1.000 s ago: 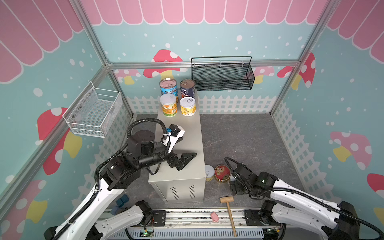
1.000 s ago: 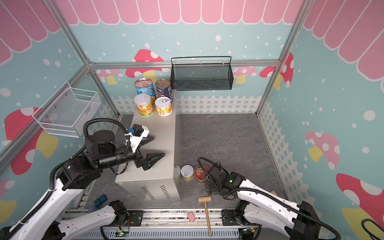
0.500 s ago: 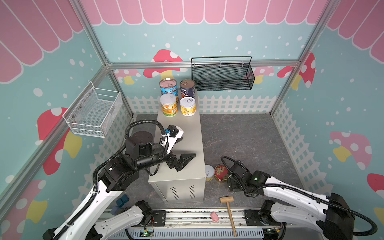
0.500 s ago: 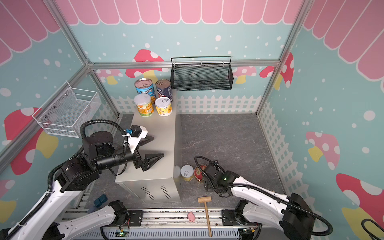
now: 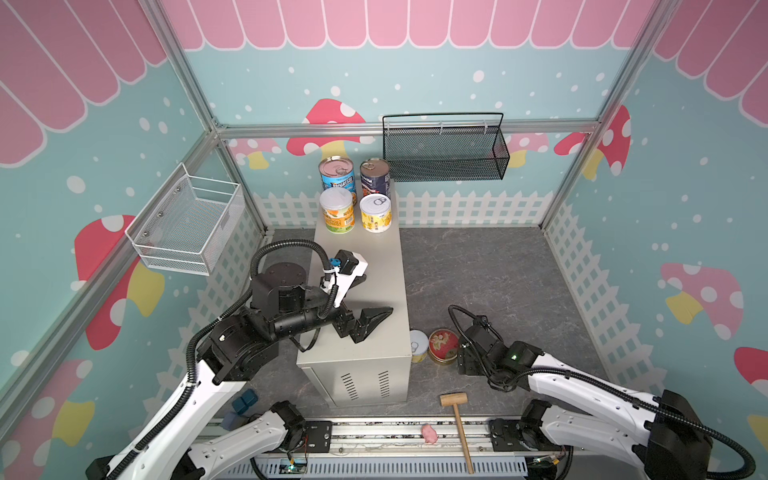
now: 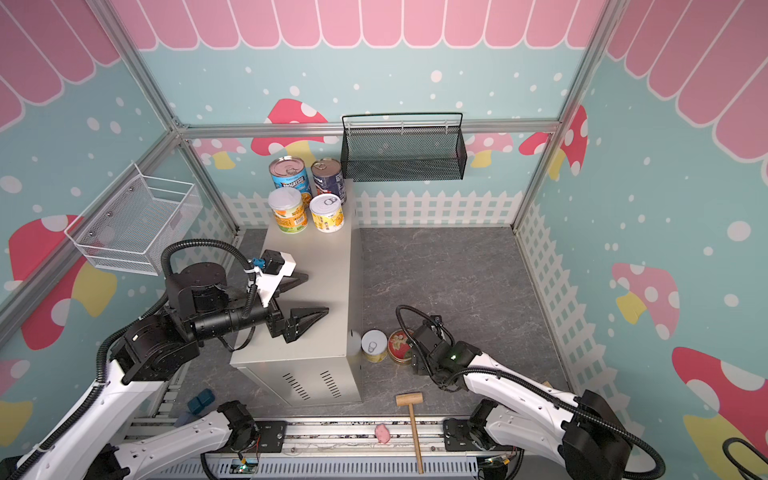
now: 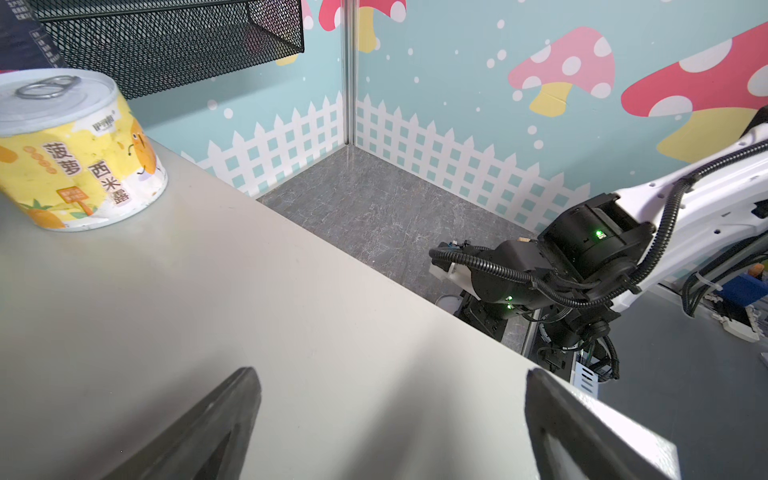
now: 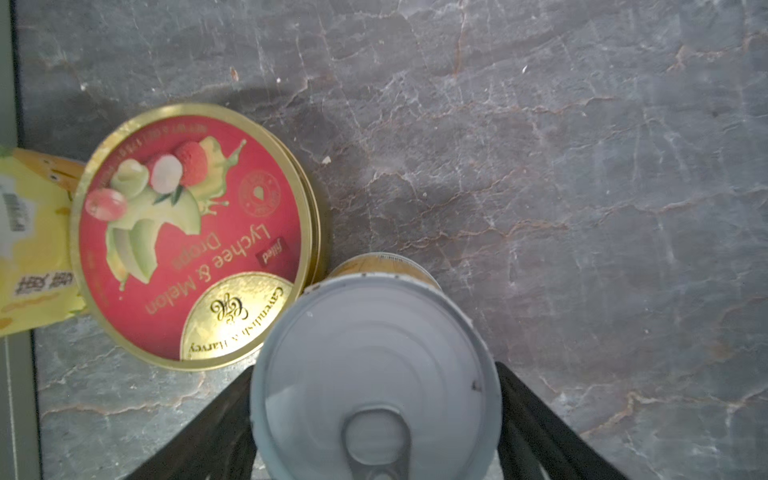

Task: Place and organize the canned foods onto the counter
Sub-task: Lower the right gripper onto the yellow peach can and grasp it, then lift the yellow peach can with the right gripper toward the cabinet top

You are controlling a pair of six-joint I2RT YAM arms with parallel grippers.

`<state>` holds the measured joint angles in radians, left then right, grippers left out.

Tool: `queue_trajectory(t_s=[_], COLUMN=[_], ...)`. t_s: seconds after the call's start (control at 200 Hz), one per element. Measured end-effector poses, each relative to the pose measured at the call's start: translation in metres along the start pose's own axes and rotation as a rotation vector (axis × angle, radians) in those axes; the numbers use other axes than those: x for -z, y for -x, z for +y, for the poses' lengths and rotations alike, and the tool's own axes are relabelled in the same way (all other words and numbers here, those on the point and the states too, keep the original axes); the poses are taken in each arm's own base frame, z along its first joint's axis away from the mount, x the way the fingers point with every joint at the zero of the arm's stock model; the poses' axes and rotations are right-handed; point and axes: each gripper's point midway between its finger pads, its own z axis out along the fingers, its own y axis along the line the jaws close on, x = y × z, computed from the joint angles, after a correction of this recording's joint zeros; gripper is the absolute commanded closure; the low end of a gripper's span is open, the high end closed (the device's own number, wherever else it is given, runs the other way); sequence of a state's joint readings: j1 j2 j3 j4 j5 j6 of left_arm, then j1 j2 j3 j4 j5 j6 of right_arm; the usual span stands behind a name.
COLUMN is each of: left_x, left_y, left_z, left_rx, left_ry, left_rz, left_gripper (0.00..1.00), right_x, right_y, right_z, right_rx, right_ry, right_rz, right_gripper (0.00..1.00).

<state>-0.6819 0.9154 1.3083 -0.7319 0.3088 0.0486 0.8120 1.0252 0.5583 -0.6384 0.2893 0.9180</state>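
In both top views four cans stand at the far end of the counter (image 5: 365,266): the Progresso can (image 5: 337,178) and the navy can (image 5: 375,178) behind, the capped yellow can (image 5: 337,212) and the ring-pull yellow can (image 5: 375,214) in front. The left gripper (image 5: 376,294) hovers over the counter's near half, jaws wide apart and empty. On the floor (image 5: 498,270), just beside the counter's near corner, sit a third yellow can (image 5: 419,345) and the red-lidded tin (image 5: 444,347). The right arm (image 5: 511,357) bends down beside the tin and hides what lies under its wrist. In the left wrist view we see the spread fingers (image 7: 224,419) above bare counter top, the ring-pull yellow can well ahead of them. In the right wrist view the right gripper (image 8: 374,399) straddles a pale-topped can (image 8: 374,332) standing upright right beside the tin. Its fingers lie close along the can's sides, but the lid hides the contact, so we cannot tell whether they pinch it. We judge that picking up this can is the step in hand. The next move calls for a firm squeeze, a straight lift clear of the tin, then a carry to free space in front of the yellow pair.
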Motion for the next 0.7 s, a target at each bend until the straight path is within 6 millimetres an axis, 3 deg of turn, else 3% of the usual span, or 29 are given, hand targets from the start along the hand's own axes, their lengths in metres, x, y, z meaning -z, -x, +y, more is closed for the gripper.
queue_trajectory(t_s=[0.18, 0.695], left_x=[-0.003, -0.020], left_y=[-0.001, -0.001], left_z=[-0.003, -0.037], left_rx=[0.002, 0.002], left_ry=[-0.022, -0.183], left_rz=[0.006, 0.117], left_gripper=[0.00, 0.00], right_x=[-0.002, -0.004], right_y=[0.009, 0.008], right_z=[-0.003, -0.002], right_rx=[0.000, 0.011], right_ry=[0.002, 0.012], right_rz=[-0.018, -0.016], right_gripper=[0.23, 0.21])
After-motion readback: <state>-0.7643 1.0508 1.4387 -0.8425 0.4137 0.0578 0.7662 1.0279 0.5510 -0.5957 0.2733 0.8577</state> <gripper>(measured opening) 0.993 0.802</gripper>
